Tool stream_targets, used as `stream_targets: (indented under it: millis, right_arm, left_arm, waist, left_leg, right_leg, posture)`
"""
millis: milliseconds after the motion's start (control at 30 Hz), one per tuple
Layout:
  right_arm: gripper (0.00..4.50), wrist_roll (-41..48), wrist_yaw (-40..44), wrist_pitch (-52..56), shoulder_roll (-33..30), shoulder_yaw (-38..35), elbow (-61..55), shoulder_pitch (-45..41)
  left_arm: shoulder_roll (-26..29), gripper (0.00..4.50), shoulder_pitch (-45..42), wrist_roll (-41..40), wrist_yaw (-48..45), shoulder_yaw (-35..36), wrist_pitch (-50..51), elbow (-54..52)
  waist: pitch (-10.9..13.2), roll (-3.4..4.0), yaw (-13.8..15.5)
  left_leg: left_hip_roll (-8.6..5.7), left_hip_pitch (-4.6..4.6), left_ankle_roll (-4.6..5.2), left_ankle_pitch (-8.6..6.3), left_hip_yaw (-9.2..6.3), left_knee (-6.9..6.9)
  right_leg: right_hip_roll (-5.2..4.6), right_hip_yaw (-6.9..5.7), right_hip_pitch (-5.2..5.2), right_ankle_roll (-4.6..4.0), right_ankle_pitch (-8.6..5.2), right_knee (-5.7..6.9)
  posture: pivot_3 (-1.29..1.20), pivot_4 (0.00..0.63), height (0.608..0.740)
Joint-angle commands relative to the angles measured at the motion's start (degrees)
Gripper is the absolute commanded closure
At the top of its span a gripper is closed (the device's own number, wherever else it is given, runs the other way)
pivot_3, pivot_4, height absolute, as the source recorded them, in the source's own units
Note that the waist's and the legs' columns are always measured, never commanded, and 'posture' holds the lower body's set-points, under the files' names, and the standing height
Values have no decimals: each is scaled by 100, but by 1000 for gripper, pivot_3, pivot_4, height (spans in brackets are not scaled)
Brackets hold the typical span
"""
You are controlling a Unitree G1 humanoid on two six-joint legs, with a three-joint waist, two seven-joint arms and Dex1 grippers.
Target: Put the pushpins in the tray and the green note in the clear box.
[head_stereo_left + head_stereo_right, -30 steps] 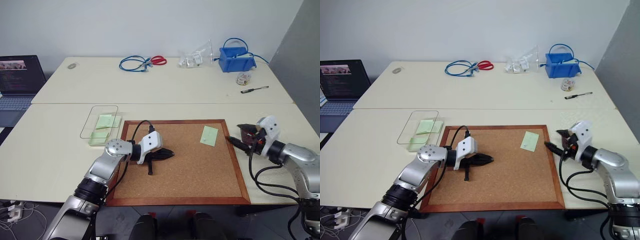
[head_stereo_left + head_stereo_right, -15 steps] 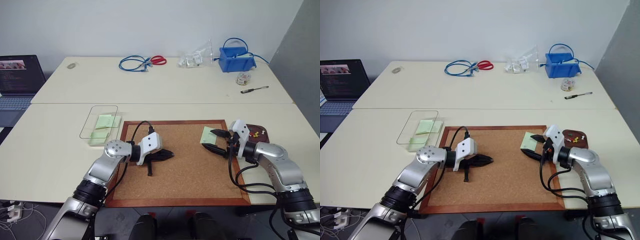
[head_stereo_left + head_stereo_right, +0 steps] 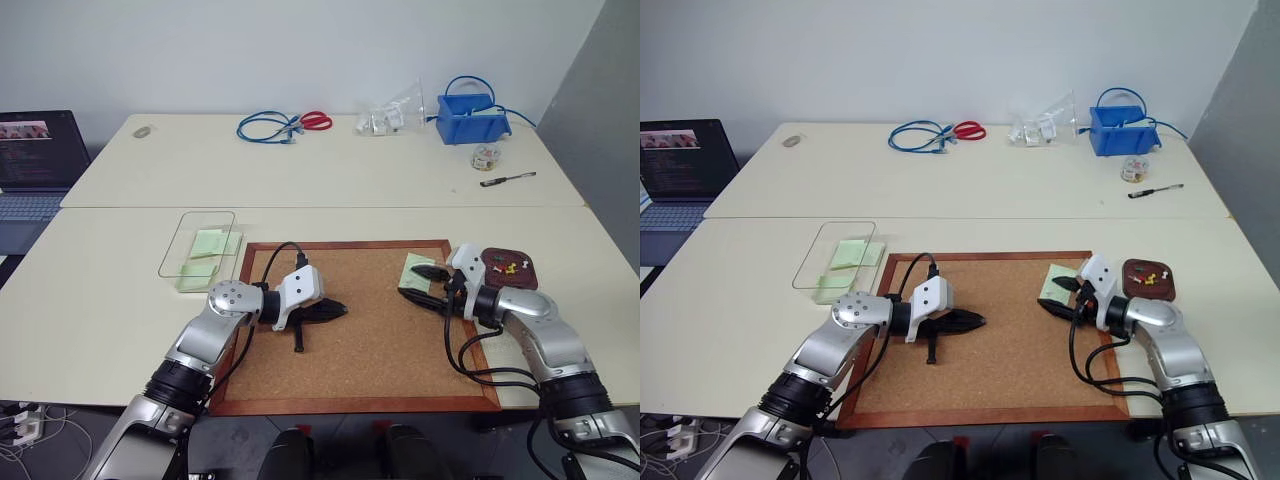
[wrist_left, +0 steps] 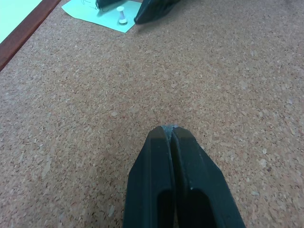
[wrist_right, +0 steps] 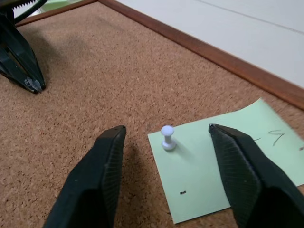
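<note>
Straddling the whitish pushpin [image 5: 166, 137] with our right gripper [image 5: 166, 130] spread, left gripper [image 4: 170, 133] pressed together, we judged it light, rigid, slippery, best pinched by its head, pinning the flimsy green note [image 5: 223, 161] at the corkboard's [image 3: 370, 330] two o'clock.

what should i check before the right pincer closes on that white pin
1. Right pincer open, one finger on each side of the white pin: ok.
2. Pin upright, stuck through the green note into the cork board: ok.
3. Fingertips low enough to catch the pin's head: cannot tell.
4. Note free to stay put when the pin lifts: not ok, only the pin holds it.
5. Left pincer shut and resting well away on the cork: ok.
6. Brown tray beside the board, a few pins in it, room for more: ok.
</note>
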Motion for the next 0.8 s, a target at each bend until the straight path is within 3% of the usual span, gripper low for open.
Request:
stream_targets:
  millis: [33,367,800]
  right_arm:
    - [2495,-51,122,-172,-25,2,-51,-101]
    - [4418,-108,93,-247,26,-44,59,-142]
    - [4418,201,-54,224,-182,-388,-772,-245]
  left_arm:
    - [142,4500,295,307,-207,-403,194,282]
    - [113,4500,288,307,-202,-423,212,283]
    - [122,4500,299,321,-193,-424,197,301]
  waist:
    - [0,0,0]
    - [0,0,0]
    - [0,0,0]
  left_leg:
    - [0,0,0,0,0,0]
    - [0,0,0,0,0,0]
    - [0,0,0,0,0,0]
  right_leg:
    - [0,-1,0,0,0,0]
    - [0,-1,0,0,0,0]
    - [0,0,-1,0,0,2]
  posture:
    - [0,150,740]
    - [0,150,740]
    - [0,150,740]
